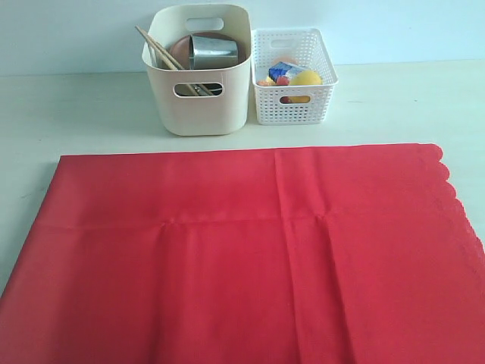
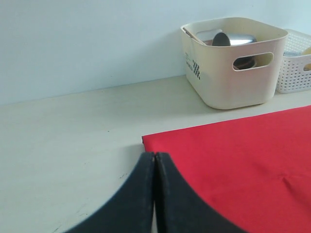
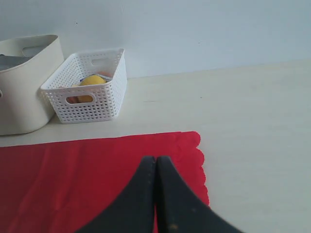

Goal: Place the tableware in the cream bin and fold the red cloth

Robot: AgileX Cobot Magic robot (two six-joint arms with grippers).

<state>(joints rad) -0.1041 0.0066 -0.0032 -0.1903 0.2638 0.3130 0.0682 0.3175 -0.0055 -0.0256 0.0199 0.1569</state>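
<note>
The red cloth (image 1: pixel 242 250) lies spread flat over the near part of the table, its scalloped edge on the right. Behind it stands the cream bin (image 1: pixel 198 70) holding tableware: a steel cup (image 1: pixel 214 50), a brown wooden plate (image 1: pixel 179 51) and tan chopsticks (image 1: pixel 155 48). Neither arm shows in the exterior view. My left gripper (image 2: pixel 154 155) is shut and empty, hovering by the cloth's far left corner (image 2: pixel 146 138). My right gripper (image 3: pixel 156 158) is shut and empty above the cloth (image 3: pixel 87 170) near its scalloped corner.
A white lattice basket (image 1: pixel 294 76) with toy food, a yellow lemon (image 1: pixel 306 78) among it, stands right of the cream bin. Pale bare tabletop (image 1: pixel 76 114) runs behind the cloth up to the light wall.
</note>
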